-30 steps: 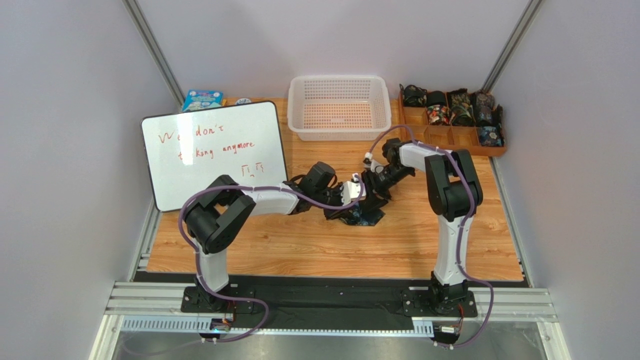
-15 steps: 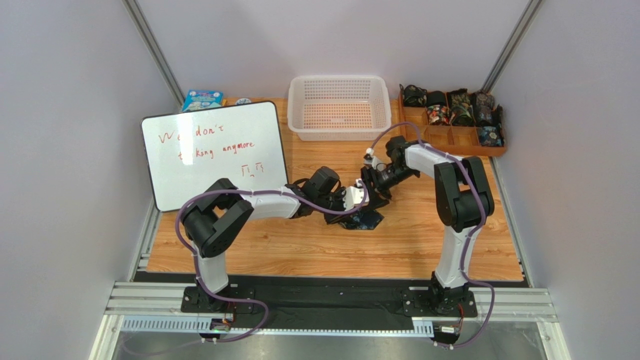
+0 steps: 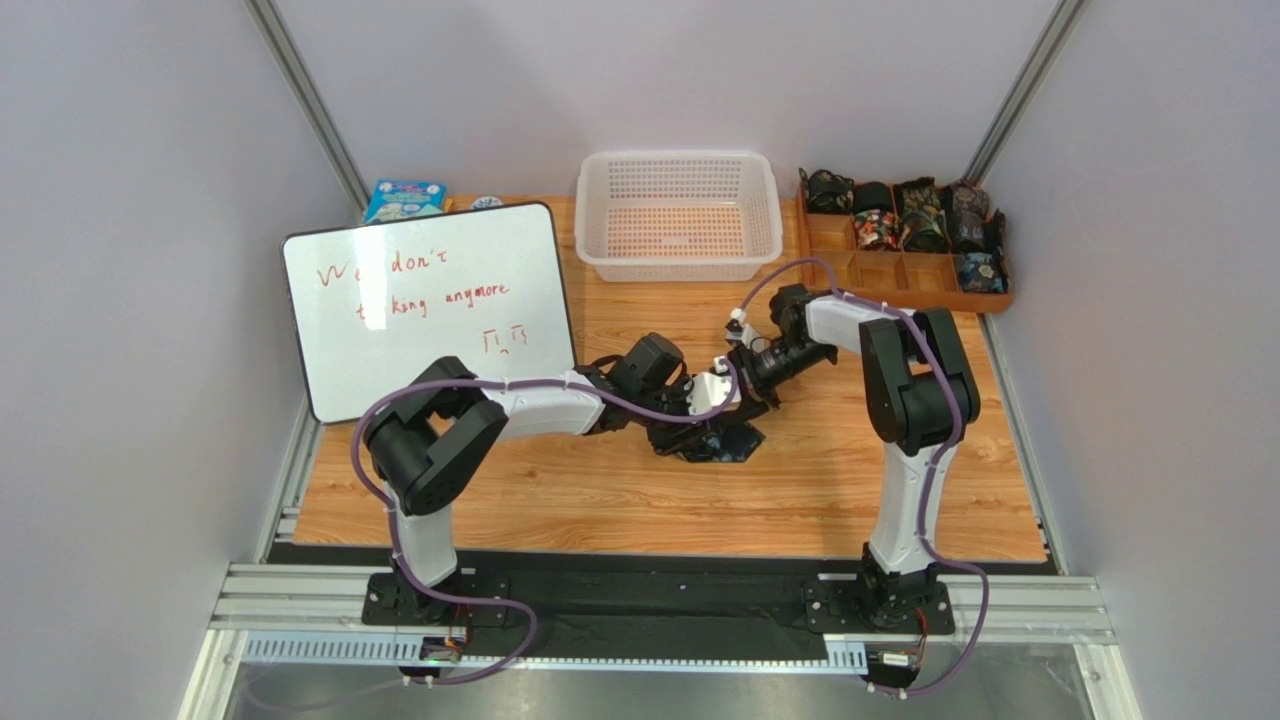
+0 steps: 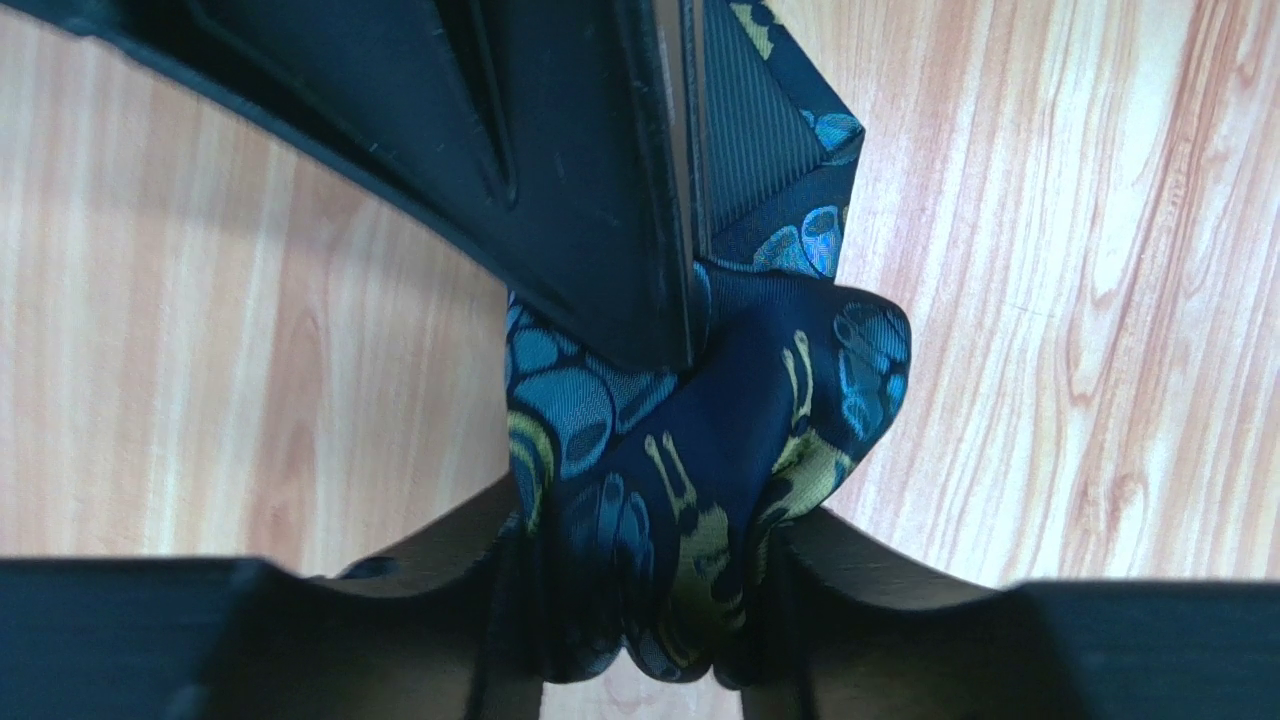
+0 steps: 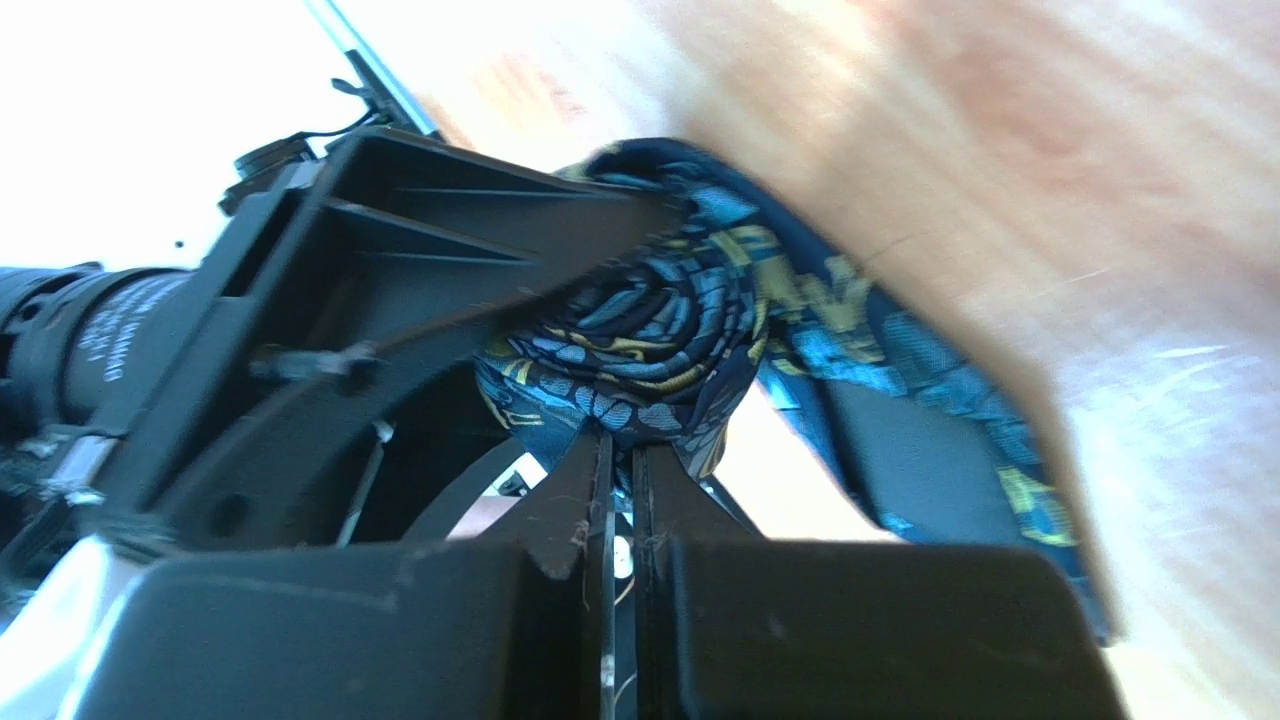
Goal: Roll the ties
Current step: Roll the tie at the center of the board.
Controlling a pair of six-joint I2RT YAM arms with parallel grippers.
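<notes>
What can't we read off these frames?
- Top external: the tie is tiny and mostly under the left gripper and right gripper.
- Left wrist: the roll's lower end is hidden behind its own fingers.
- Right wrist: the tie's tail is blurred, and the roll hides whether the shut fingertips pinch fabric.
- Top external: rolled ties in the tray are too small to show fine detail.

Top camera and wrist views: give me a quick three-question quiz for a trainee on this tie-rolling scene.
1. Fill in: the finished rolls sit in a wooden ____ at the far right.
2. True or false: the right gripper stands wide open.
3. Which gripper has the paisley tie bunched between its fingers?
Key: 1 tray. 2 False, it is shut. 3 The left gripper.
</notes>
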